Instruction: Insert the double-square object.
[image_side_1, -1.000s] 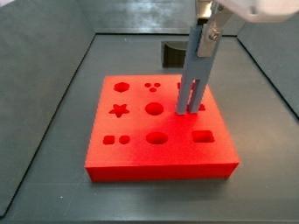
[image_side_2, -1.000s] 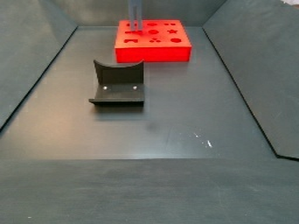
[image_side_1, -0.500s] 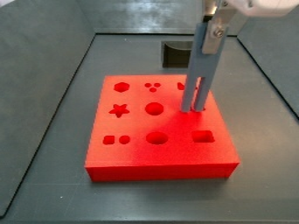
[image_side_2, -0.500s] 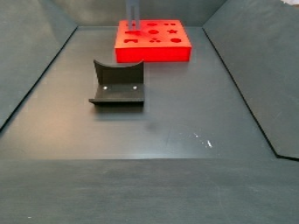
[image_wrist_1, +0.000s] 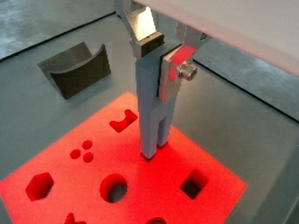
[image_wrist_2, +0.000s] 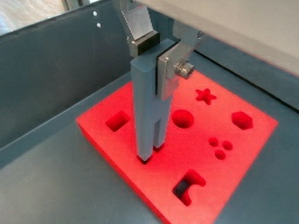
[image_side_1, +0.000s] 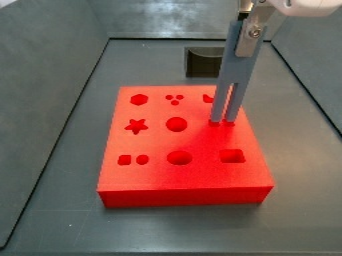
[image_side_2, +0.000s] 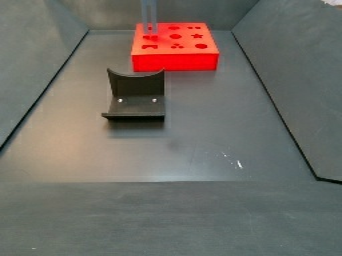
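Observation:
The double-square object (image_side_1: 227, 85) is a long grey-blue bar held upright, prongs down. My gripper (image_side_1: 245, 28) is shut on its upper end. The prong tips are at the surface of the red board (image_side_1: 160, 175), at its right side near a hole that the bar partly hides. In both wrist views the bar (image_wrist_1: 155, 109) (image_wrist_2: 146, 109) stands between the silver fingers (image_wrist_1: 143, 24) (image_wrist_2: 138, 26), and its tips meet the board (image_wrist_1: 117, 144) (image_wrist_2: 239, 153). I cannot tell whether the prongs are in a hole. In a side view the bar (image_side_2: 151, 15) stands over the far board (image_side_2: 174, 62).
The dark fixture stands on the floor apart from the board, seen in both side views (image_side_1: 203, 61) (image_side_2: 134, 96) and a wrist view (image_wrist_1: 76, 70). The board has star, round, hexagon and square holes. Dark walls enclose the floor (image_side_2: 174, 190).
The gripper and the bar have shifted slightly toward the board's far right; the prong tips stay at the board's surface.

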